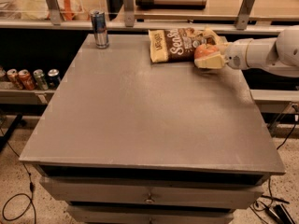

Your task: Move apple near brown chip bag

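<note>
The brown chip bag (180, 44) lies flat at the far right of the grey table (140, 111), white lettering up. The red-orange apple (204, 51) sits at the bag's front right edge, between the cream fingers of my gripper (207, 57). The gripper comes in from the right on a white arm (261, 54) and is opening around the apple, low over the table top. The apple touches or overlaps the bag's edge.
A slim silver-blue can (99, 29) stands at the table's far left corner. Several soda cans (28, 78) sit on a low shelf to the left. A counter with clear dividers runs behind the table. Drawers are below the table front.
</note>
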Available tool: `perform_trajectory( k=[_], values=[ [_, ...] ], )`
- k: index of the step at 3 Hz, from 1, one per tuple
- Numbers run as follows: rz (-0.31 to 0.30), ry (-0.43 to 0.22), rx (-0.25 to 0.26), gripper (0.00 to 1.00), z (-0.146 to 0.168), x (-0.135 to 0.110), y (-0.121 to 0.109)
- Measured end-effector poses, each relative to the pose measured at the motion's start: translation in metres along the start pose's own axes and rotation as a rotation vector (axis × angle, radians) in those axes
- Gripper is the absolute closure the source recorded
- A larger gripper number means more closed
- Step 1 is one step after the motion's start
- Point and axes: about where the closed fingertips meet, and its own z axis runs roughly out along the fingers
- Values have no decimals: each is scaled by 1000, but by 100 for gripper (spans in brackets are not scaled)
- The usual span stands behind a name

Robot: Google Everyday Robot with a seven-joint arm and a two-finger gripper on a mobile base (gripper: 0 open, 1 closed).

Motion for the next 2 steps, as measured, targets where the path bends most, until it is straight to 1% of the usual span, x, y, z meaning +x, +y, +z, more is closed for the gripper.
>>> perform_trajectory(
  k=[1,2],
  values=[
    [3,-1,-5,13,-1,0,0],
    [7,-3,-14,0,-1,1,0]
  ],
)
